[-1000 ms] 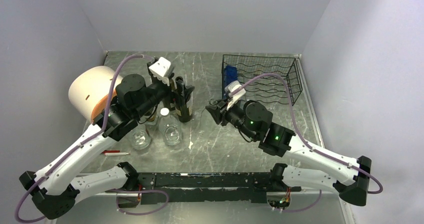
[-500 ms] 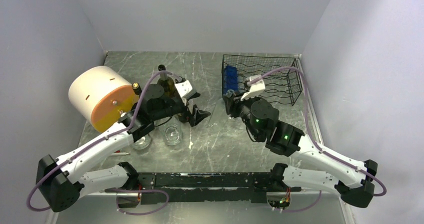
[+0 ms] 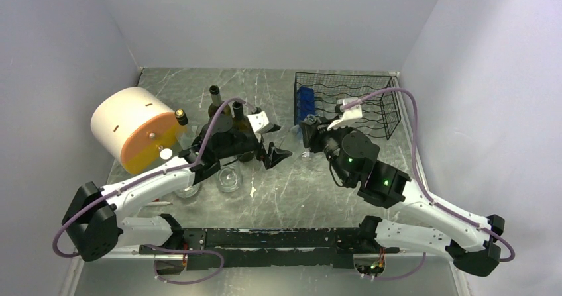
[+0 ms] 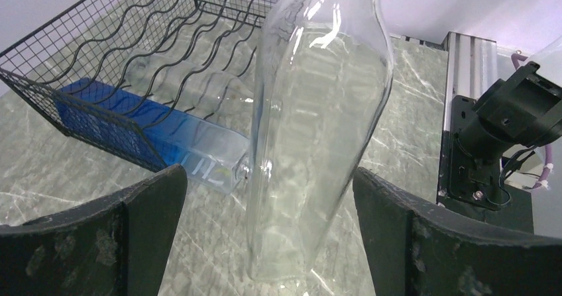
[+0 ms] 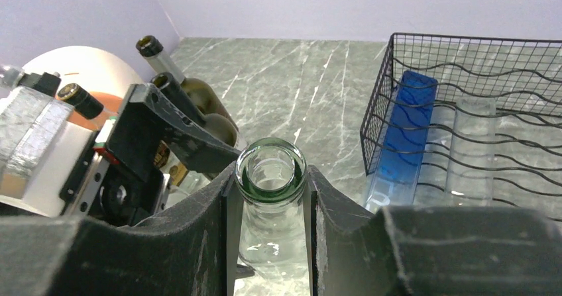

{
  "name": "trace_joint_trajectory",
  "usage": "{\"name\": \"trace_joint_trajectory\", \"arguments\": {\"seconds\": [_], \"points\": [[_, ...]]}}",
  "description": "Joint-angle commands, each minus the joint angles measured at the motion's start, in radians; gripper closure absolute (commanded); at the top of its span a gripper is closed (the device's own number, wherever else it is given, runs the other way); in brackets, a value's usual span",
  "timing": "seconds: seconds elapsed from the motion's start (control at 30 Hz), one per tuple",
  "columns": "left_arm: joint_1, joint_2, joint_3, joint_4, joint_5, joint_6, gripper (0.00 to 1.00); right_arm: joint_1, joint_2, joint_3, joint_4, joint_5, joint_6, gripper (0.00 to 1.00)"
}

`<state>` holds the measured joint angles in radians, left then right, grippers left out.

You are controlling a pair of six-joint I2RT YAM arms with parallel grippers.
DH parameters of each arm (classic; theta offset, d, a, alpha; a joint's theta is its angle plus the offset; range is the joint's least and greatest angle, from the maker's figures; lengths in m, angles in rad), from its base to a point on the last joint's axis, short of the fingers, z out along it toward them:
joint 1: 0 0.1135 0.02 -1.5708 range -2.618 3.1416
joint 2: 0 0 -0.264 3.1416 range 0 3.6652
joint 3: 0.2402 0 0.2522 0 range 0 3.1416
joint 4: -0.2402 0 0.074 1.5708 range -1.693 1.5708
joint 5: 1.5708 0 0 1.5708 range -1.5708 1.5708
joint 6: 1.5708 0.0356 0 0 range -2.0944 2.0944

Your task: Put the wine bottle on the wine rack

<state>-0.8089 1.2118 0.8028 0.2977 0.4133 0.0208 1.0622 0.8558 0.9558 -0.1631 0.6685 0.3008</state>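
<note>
Found the right gripper [image 5: 270,190] closed snug round the neck of the clear wine bottle [image 4: 318,110], just under the greenish rim. Saw that bottle held up above the marbled table [image 3: 278,197], just outside the near left corner of the wine rack [image 3: 361,104] (not in it yet). Noticed the left gripper [image 4: 266,183] spread wide open, one finger each side of the bottle's body, gripping nothing. Also spotted a blue bottle [image 5: 407,124] and a clear one [image 5: 470,137] lying inside the rack, plus dark bottles [image 5: 192,104] over on the left.
</note>
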Motion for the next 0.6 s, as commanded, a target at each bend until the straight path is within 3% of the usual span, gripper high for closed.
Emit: {"name": "trace_joint_trajectory", "arguments": {"seconds": [0.0,0.17,0.3,0.4,0.5,0.53,0.57], "points": [[-0.012,0.027,-0.011,0.126,0.039,-0.001,0.01,0.003,-0.030,0.073,0.107,-0.005,0.038,1.00],[-0.028,0.073,-0.006,0.172,0.055,-0.010,0.01,0.003,-0.022,0.086,0.117,-0.023,0.067,1.00],[-0.043,0.104,0.014,0.159,0.013,0.024,0.12,0.002,-0.022,0.095,0.109,-0.023,0.089,1.00],[-0.048,0.103,0.017,0.152,-0.030,0.061,0.29,0.003,-0.030,0.095,0.091,-0.012,0.099,1.00],[-0.049,0.086,0.003,0.175,-0.053,0.097,0.53,0.002,-0.041,0.094,0.064,-0.005,0.113,1.00],[-0.049,0.080,0.002,0.180,-0.051,0.111,0.63,0.003,-0.045,0.094,0.051,-0.005,0.120,1.00],[-0.049,0.074,0.006,0.177,-0.046,0.129,0.81,0.003,-0.047,0.095,0.037,-0.002,0.126,1.00]]}}
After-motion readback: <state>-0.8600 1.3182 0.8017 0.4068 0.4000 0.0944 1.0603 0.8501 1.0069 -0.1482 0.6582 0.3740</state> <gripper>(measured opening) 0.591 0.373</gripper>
